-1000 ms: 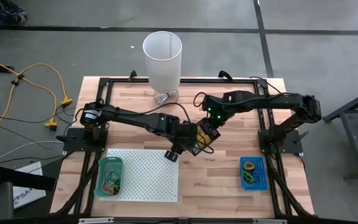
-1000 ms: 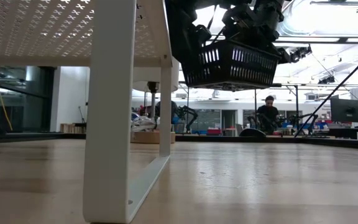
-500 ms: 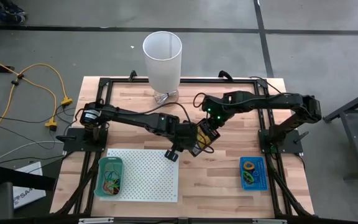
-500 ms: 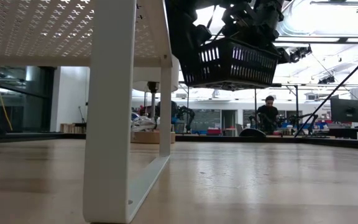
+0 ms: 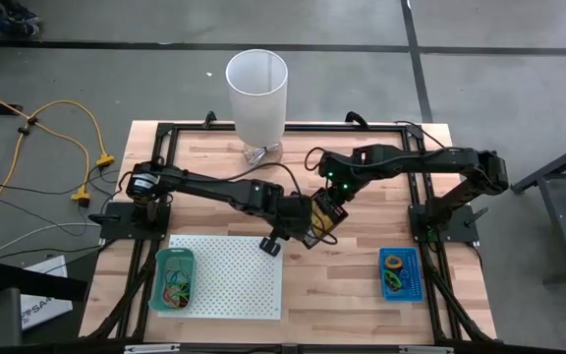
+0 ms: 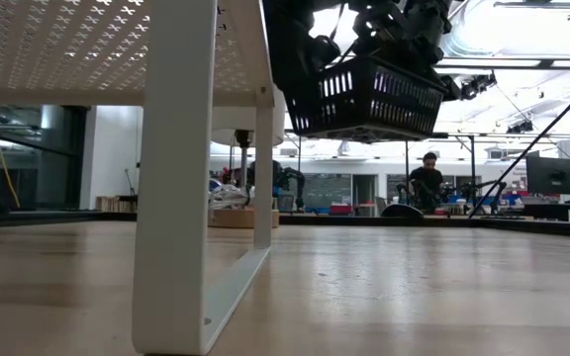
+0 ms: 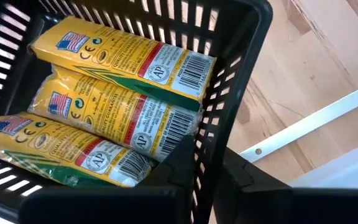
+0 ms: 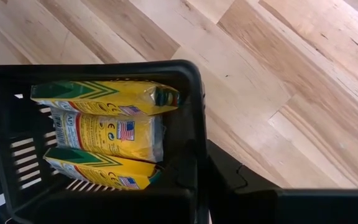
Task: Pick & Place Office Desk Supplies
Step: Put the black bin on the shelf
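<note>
Above the middle of the table (image 5: 362, 211), both my arms meet at a black slotted basket (image 6: 369, 99) hanging clear of the wood. My left gripper (image 7: 213, 171) has drawn in from a wide spread a second ago and now pinches the basket's wall, one finger inside and one outside. My right gripper (image 8: 199, 167) is clamped on the opposite wall, unchanged. The basket's near corner sits a touch higher and more tilted in the low view than before; from above, almost nothing has shifted. Inside lie three yellow-orange packets (image 7: 114, 102), flat and side by side, long axes parallel, running along the basket's length. Off to the sides rest a green tray (image 5: 175, 278) on the white perforated board (image 5: 226, 275) and a blue tray (image 5: 399, 272).
</note>
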Available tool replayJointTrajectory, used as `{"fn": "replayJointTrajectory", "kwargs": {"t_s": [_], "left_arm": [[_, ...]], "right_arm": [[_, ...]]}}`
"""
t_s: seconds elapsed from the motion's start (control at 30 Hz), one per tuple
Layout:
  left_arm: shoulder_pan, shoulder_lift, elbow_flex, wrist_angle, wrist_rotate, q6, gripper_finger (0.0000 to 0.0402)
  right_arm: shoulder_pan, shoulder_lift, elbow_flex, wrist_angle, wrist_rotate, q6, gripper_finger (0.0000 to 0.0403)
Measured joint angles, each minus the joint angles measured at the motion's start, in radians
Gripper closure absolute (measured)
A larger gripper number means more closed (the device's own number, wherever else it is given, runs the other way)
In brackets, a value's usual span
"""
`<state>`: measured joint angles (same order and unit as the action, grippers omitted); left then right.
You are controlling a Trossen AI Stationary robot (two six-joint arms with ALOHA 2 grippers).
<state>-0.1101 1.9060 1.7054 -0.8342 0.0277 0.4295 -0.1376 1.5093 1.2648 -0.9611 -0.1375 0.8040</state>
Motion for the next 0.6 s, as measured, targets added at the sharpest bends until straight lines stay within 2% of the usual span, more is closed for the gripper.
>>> {"fn": "replayJointTrajectory", "kwargs": {"t_s": [0.13,0.6], "left_arm": [[-0.005,-0.001,0.000,0.001,-0.001,0.015,0.0396],[-0.014,-0.001,0.000,-0.002,-0.009,0.022,0.0400]], "right_arm": [[0.003,0.000,0.000,0.001,-0.003,0.000,0.0399],[0.008,0.000,0.000,0.002,-0.021,-0.019,0.0399]]}}
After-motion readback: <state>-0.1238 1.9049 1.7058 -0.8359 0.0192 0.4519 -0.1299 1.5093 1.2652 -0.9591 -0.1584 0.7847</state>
